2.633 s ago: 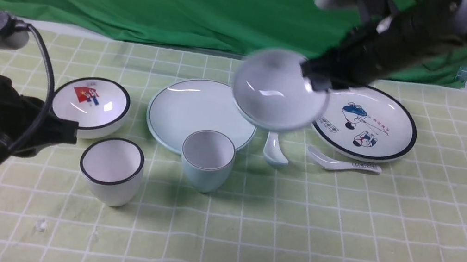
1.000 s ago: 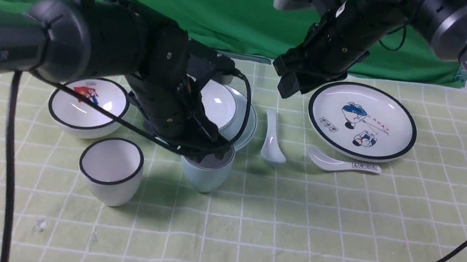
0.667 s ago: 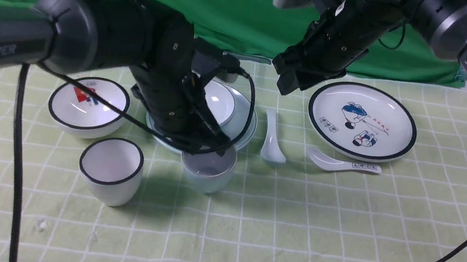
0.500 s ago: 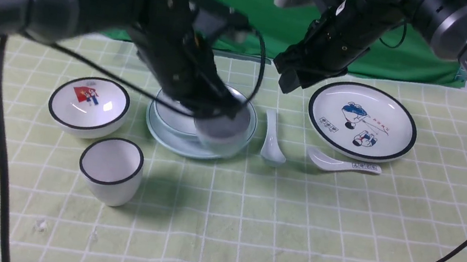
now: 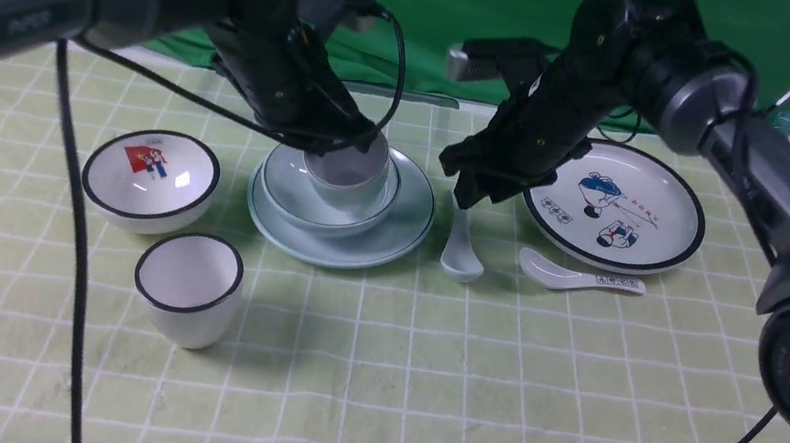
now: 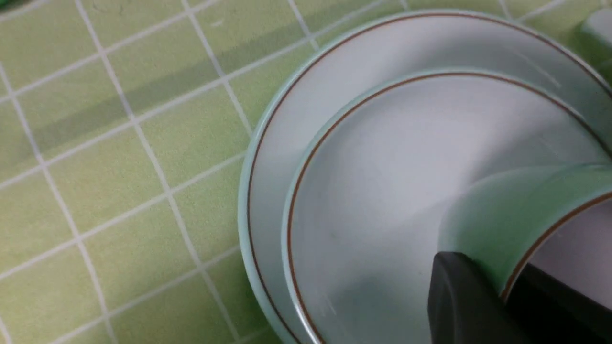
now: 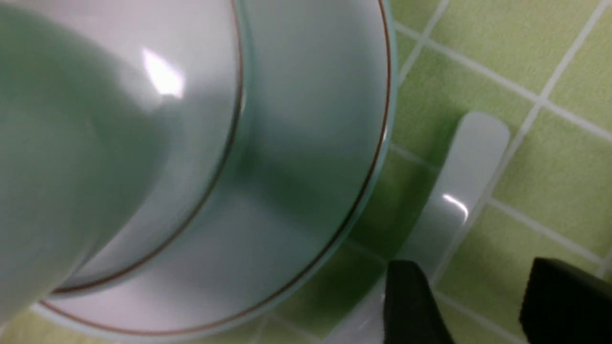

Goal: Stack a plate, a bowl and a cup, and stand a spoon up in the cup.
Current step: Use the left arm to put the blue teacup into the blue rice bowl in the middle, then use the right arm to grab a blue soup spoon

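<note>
Cup [image 5: 347, 170] position: inside the bowl [image 5: 288, 187], which rests on the plate [image 5: 402, 229]. Left hand [image 5: 353, 144] is clamped on the cup's rim. Right hand [image 5: 467, 187], jaws apart and empty, hangs over the spoon [image 5: 461, 254] lying on the worktop [image 5: 417, 383] beside the plate.

Front cam's on the robot's side, looking across the table [image 5: 495, 388] at the green backdrop [image 5: 434, 22]. Both wrist cams look down from super close; all 3 views share the plate [image 5: 410, 225] and bowl [image 5: 283, 180].
</note>
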Motion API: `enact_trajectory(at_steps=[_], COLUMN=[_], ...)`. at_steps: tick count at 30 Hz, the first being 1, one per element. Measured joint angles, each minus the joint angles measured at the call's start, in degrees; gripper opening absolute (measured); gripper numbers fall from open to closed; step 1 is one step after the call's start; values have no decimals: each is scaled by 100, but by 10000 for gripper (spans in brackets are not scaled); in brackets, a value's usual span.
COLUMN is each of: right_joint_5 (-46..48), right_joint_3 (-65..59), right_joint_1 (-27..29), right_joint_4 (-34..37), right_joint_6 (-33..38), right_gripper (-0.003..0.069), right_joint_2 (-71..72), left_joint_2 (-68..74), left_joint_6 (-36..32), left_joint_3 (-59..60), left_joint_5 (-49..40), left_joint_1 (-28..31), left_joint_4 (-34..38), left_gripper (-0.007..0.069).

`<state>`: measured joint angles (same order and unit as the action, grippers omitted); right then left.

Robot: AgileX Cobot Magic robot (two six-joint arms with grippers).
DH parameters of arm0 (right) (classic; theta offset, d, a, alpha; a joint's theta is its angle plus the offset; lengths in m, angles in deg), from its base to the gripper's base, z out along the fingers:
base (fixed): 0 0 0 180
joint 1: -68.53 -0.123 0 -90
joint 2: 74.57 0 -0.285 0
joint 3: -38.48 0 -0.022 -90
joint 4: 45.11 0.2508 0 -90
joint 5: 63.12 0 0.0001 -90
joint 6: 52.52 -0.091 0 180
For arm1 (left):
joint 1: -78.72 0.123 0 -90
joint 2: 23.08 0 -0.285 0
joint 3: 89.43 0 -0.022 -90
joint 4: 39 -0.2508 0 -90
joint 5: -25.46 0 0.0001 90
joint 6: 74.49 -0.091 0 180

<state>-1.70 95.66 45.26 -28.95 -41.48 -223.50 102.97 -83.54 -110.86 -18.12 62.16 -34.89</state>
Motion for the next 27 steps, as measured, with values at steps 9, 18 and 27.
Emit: enact_trajectory(at_steps=[9,18,27], right_joint_5=[-169,-391,-80], right_joint_3=[0,0,0], right_joint_1=[-33,-128,-121], right_joint_4=[-92,-464,-430], right_joint_6=[-206,-213,-48], right_gripper=[518,347,156], right_joint_2=[-174,-380,-196], left_joint_2=[90,-708,-2963], left_joint_6=[201,300,337], left_joint_3=[-180,-711,-543], left_joint_5=[-85,-756,-1400], left_joint_1=[2,2,2], left_joint_4=[-75,-318,-602], left_gripper=[194,404,280])
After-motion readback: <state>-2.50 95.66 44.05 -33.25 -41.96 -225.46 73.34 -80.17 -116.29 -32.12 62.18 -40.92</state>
